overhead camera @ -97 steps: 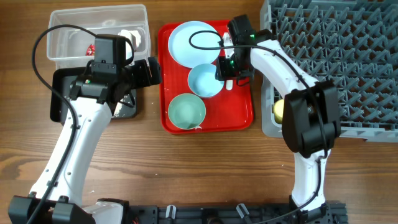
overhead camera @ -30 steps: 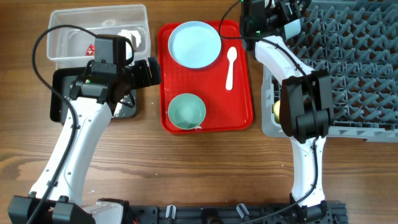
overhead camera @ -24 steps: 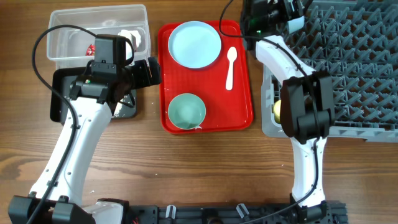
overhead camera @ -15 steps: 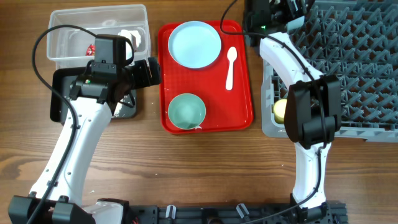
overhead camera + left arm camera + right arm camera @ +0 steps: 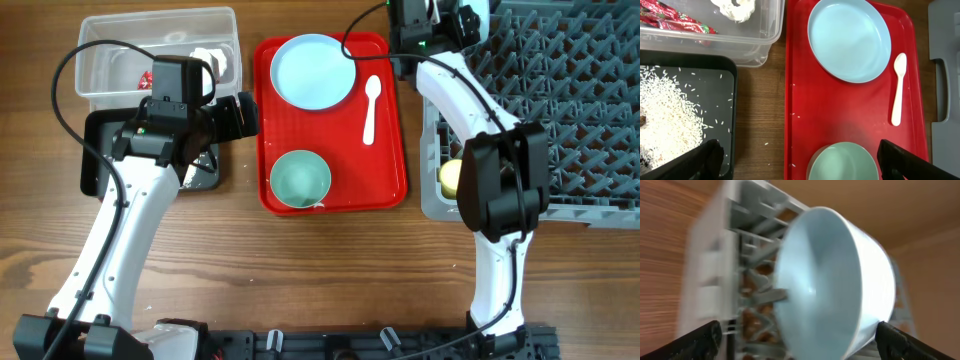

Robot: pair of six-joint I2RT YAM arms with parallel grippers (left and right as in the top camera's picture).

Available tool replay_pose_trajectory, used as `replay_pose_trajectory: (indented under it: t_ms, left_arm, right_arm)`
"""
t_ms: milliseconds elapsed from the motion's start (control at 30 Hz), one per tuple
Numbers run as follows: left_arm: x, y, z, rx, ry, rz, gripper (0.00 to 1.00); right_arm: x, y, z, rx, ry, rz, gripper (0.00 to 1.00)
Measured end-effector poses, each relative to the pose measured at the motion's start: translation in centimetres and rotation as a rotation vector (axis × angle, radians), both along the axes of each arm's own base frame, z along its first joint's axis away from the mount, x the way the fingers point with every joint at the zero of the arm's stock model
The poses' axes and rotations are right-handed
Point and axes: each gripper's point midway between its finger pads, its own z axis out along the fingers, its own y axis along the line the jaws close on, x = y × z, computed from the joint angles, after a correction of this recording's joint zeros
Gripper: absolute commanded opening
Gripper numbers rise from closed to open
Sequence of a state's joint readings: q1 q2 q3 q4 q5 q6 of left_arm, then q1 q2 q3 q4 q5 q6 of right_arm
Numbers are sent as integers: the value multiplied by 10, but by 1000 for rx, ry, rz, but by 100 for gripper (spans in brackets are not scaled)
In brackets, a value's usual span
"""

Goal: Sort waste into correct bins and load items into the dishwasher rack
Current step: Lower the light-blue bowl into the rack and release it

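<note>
My right gripper [image 5: 440, 18] hangs open at the dishwasher rack's [image 5: 560, 110] far left corner. In the right wrist view the pale-blue bowl [image 5: 830, 280] leans on its side among the rack [image 5: 715, 270] pegs, between my spread fingers [image 5: 802, 341]; the picture is blurred. A yellow cup [image 5: 449, 177] lies in the rack. The pale-blue plate [image 5: 313, 68], white spoon [image 5: 370, 108] and mint-green bowl [image 5: 300, 178] rest on the red tray [image 5: 385, 185]. My left gripper [image 5: 245, 115] is open and empty above the gap between black tray [image 5: 92, 150] and red tray.
The clear tub [image 5: 110, 30] holds a red wrapper [image 5: 670, 20] and a white tissue [image 5: 737, 7]. Rice [image 5: 660, 115] is heaped in the black tray [image 5: 730, 100]. A few grains lie on the wood and on the red tray [image 5: 800, 100].
The pale-blue bowl left the red tray in my right gripper and now stands in the rack. Over the last second the right gripper shifted slightly at the rack corner. The left arm has not moved.
</note>
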State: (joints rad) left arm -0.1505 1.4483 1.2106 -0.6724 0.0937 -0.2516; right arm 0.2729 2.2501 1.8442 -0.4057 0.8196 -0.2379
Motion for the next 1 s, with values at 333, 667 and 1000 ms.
replay_pose_trajectory:
  t_ms: [333,667,1000]
  left_arm:
    - [0,0,0,0,0,0,100]
    - [0,0,0,0,0,0,100]
    - [0,0,0,0,0,0,100]
  right_arm:
    - [-18,24,48,422,-20,131,100]
    - [-12,-25,98,603,-168,118,15]
    - [-3,-50,75,721,-149,111,13]
